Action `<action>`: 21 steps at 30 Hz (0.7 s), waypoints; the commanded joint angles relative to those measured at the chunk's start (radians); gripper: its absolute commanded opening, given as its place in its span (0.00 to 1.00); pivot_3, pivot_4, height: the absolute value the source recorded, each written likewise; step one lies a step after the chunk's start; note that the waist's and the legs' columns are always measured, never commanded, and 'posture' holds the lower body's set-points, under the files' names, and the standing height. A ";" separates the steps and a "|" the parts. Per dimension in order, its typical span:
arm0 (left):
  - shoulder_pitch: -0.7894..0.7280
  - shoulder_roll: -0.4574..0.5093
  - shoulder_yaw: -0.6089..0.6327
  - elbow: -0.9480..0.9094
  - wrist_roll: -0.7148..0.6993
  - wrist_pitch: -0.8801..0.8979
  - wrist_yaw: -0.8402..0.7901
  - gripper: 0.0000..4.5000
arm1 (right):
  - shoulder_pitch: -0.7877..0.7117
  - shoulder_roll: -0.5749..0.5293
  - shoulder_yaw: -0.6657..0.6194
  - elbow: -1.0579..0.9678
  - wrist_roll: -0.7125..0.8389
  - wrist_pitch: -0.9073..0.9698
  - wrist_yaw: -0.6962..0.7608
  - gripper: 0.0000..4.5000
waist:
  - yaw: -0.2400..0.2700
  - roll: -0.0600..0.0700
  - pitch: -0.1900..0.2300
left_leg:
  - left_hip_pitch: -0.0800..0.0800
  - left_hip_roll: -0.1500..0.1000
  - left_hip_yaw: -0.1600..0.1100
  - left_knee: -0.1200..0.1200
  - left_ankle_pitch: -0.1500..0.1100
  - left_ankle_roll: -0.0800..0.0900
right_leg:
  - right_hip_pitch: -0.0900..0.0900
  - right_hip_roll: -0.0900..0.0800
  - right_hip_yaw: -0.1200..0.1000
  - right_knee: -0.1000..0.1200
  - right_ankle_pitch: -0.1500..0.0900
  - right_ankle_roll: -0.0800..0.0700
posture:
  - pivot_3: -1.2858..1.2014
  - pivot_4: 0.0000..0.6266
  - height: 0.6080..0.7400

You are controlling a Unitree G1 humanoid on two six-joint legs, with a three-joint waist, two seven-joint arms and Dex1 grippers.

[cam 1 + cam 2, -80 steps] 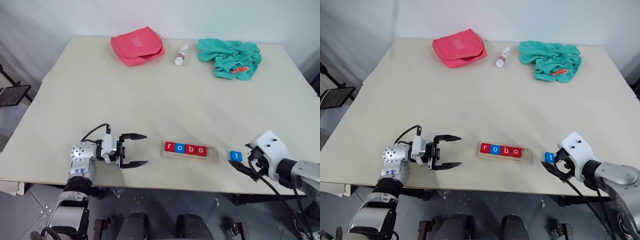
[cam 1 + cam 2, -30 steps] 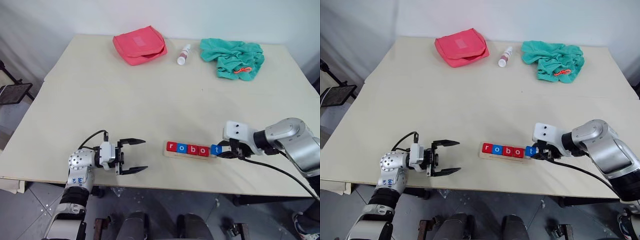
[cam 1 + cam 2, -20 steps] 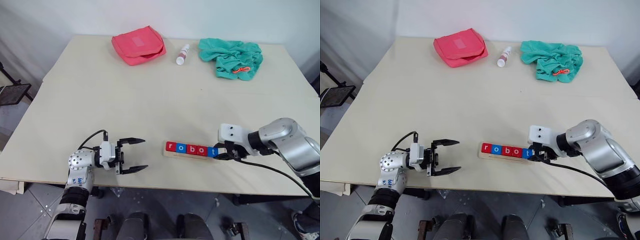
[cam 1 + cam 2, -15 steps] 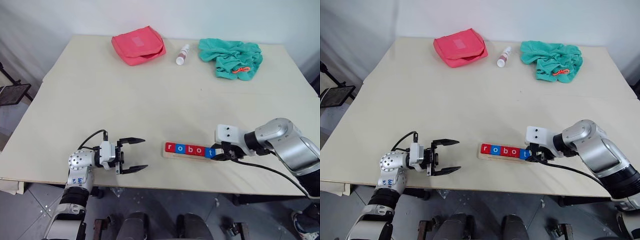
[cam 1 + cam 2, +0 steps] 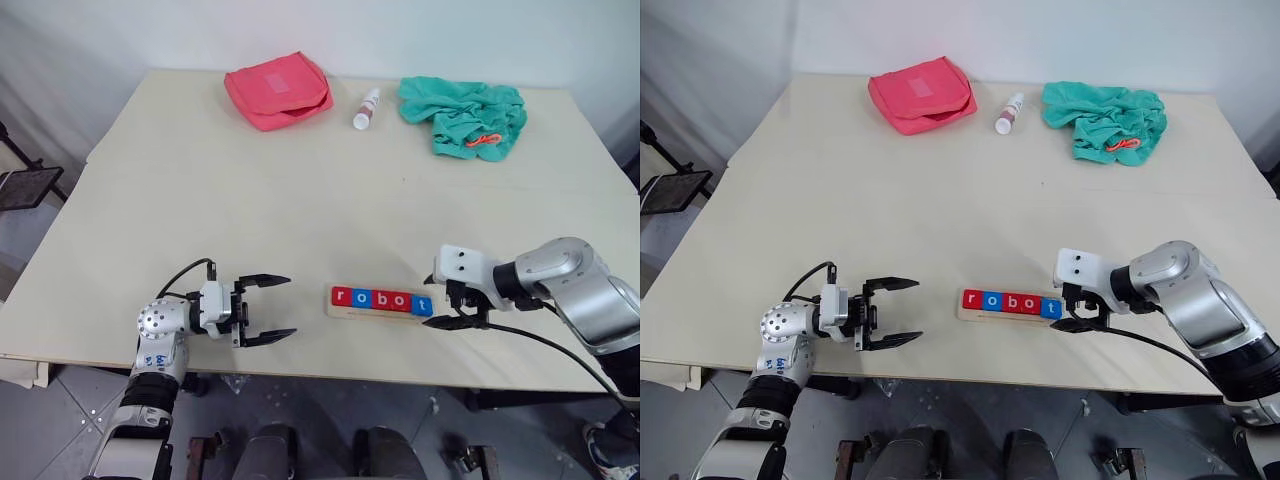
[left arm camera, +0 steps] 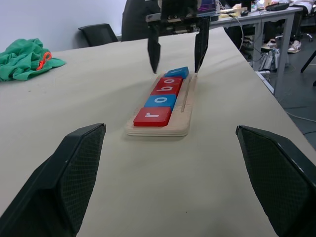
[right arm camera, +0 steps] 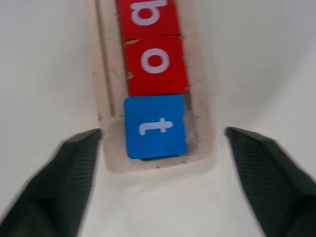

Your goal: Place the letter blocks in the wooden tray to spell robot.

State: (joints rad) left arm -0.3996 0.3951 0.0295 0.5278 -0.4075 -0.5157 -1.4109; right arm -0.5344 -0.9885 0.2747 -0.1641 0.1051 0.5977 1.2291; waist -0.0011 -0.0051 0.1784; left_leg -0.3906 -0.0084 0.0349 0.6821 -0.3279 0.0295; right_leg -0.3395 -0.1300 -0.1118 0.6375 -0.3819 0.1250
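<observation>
Five letter blocks (image 5: 383,299) sit in the wooden tray (image 5: 379,311) near your front table (image 5: 300,200) edge, in a row that reads r, o, b, o, t: red, blue, red, red, blue. From the head views you can barely read the white letters. In the right wrist view the row is cut off, so you see part of the b, the second o (image 7: 156,63) and the blue t block (image 7: 155,126); that tile lies at the tray's end, flush against the o, with a dark line showing under its outer edge. In the left wrist view the tiles run away from you and the far ones are foreshortened.

Your right gripper (image 5: 455,310) is at the t end of the tray, its two black fingers spread wide on either side of that end and holding nothing; one fingertip (image 6: 154,54) and its partner straddle the tray end, and you cannot tell whether they touch the wood. Your left gripper (image 5: 272,308) is apart from the tray's r end, pointing at it, its fingers wide apart and empty.

Across the table from the tray you have one red pouch (image 5: 277,89), one small white bottle (image 5: 365,108) lying on its side, and one crumpled green cloth (image 5: 462,115) with an orange piece partly tucked in its folds.
</observation>
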 commanded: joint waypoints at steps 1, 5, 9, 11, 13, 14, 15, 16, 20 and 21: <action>-0.016 -0.002 0.004 0.004 -0.007 -0.011 -0.007 1.00 | -0.021 -0.017 -0.066 -0.029 0.026 0.010 -0.002 0.99 | 0.000 0.000 0.000 | 0.000 0.000 0.000 0.000 0.000 0.000 | 0.000 0.000 0.000 0.000 0.000 0.000 | 0.52 0.24 1.00; -0.016 0.000 0.005 0.006 -0.009 -0.011 -0.015 1.00 | 0.016 0.002 -0.154 -0.072 0.089 0.045 -0.027 0.95 | 0.000 0.000 0.000 | 0.000 0.000 0.000 0.000 0.000 0.000 | 0.000 0.000 0.000 0.000 0.000 0.000 | 0.52 0.24 1.00; -0.010 0.004 0.007 0.001 -0.011 -0.008 -0.020 1.00 | 0.160 -0.020 -0.264 -0.200 0.205 0.071 0.002 0.73 | 0.008 0.000 0.000 | 0.000 0.000 -0.002 -0.001 0.000 0.000 | 0.000 0.000 -0.001 0.000 0.000 0.000 | 0.52 0.24 1.00; -0.009 0.006 0.007 0.001 -0.012 -0.007 -0.023 1.00 | 0.194 -0.019 -0.265 -0.226 0.212 0.090 -0.017 0.55 | 0.008 0.000 0.000 | 0.000 -0.001 -0.001 0.000 0.000 0.000 | 0.000 0.000 -0.001 0.000 0.000 0.000 | 0.52 0.24 1.00; -0.009 0.006 0.008 0.001 -0.013 -0.006 -0.027 1.00 | 0.216 -0.015 -0.258 -0.242 0.219 0.098 -0.029 0.41 | 0.007 0.000 0.000 | 0.000 -0.001 0.000 0.000 0.000 0.000 | 0.001 0.000 -0.001 0.000 0.000 0.001 | 0.52 0.24 1.00; -0.009 0.007 0.008 0.000 -0.013 -0.005 -0.028 1.00 | 0.228 -0.008 -0.247 -0.246 0.219 0.100 -0.037 0.33 | 0.005 0.000 0.000 | 0.000 -0.001 0.000 0.000 0.000 0.001 | 0.001 0.000 -0.001 0.000 0.000 0.001 | 0.52 0.24 1.00; -0.008 0.007 0.008 0.000 -0.013 -0.005 -0.029 1.00 | 0.236 -0.003 -0.241 -0.249 0.221 0.101 -0.044 0.26 | 0.003 0.000 0.000 | 0.000 -0.001 0.000 0.000 0.000 0.001 | 0.001 0.000 0.000 0.000 0.000 0.001 | 0.52 0.24 1.00; -0.008 0.007 0.008 -0.001 -0.013 -0.004 -0.029 1.00 | 0.241 -0.001 -0.237 -0.251 0.222 0.103 -0.049 0.17 | 0.002 0.000 0.000 | 0.000 -0.001 0.000 0.000 0.000 0.001 | 0.001 0.000 0.000 0.000 0.000 0.000 | 0.52 0.24 1.00; -0.009 0.012 0.010 -0.005 -0.016 0.000 -0.034 1.00 | 0.252 0.014 -0.193 -0.209 0.201 0.069 -0.062 0.01 | 0.002 0.000 0.000 | 0.000 -0.001 0.000 0.000 0.000 0.001 | 0.001 0.000 0.000 0.000 0.000 0.000 | 0.52 0.24 1.00; -0.009 0.013 0.010 -0.006 -0.016 0.000 -0.035 1.00 | 0.250 0.018 -0.182 -0.194 0.194 0.060 -0.064 0.01 | 0.002 0.000 0.000 | 0.000 -0.001 0.000 0.000 0.000 0.001 | 0.001 0.000 0.000 0.000 0.000 0.001 | 0.52 0.24 1.00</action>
State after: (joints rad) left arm -0.4141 0.3979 0.0298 0.5398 -0.4075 -0.5152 -1.4399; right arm -0.2873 -0.9732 0.0862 -0.3723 0.3087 0.6808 1.1711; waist 0.0007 -0.0054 0.1786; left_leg -0.3904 -0.0089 0.0346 0.6822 -0.3280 0.0300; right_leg -0.3388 -0.1299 -0.1122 0.6375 -0.3816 0.1255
